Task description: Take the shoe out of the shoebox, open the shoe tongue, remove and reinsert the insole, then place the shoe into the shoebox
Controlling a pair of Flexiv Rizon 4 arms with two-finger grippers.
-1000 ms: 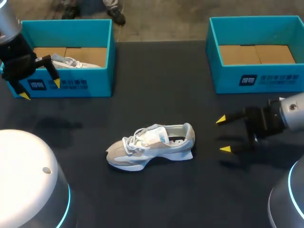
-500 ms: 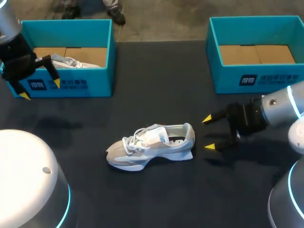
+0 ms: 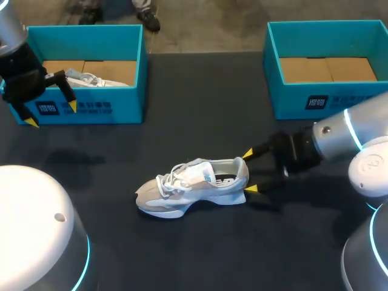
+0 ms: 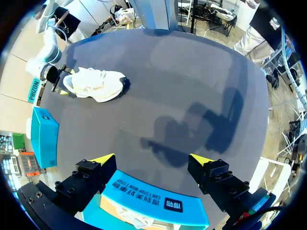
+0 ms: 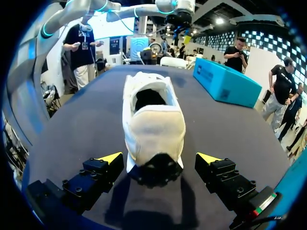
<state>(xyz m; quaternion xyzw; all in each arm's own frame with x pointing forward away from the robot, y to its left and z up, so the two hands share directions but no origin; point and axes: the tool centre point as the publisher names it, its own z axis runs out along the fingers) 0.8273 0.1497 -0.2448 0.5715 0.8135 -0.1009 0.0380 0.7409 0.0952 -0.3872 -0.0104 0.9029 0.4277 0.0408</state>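
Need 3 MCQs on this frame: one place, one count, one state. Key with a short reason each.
1. The sneaker by the right hand is:
A) on the table
B) inside a box
C) lifted in the air

2. Teal shoeboxes on the table:
A) one
B) two
C) three

3. The right hand is:
A) shut on the tongue
B) shut on the laces
C) open

Key:
1 A, its sole lies flat there.
2 B, left shoebox and right shoebox.
3 C, its fingertips stand apart either side of the heel.

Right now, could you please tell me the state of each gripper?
Left gripper: open, empty, by the left shoebox's front wall.
Right gripper: open, straddling the shoe's heel, not gripping.
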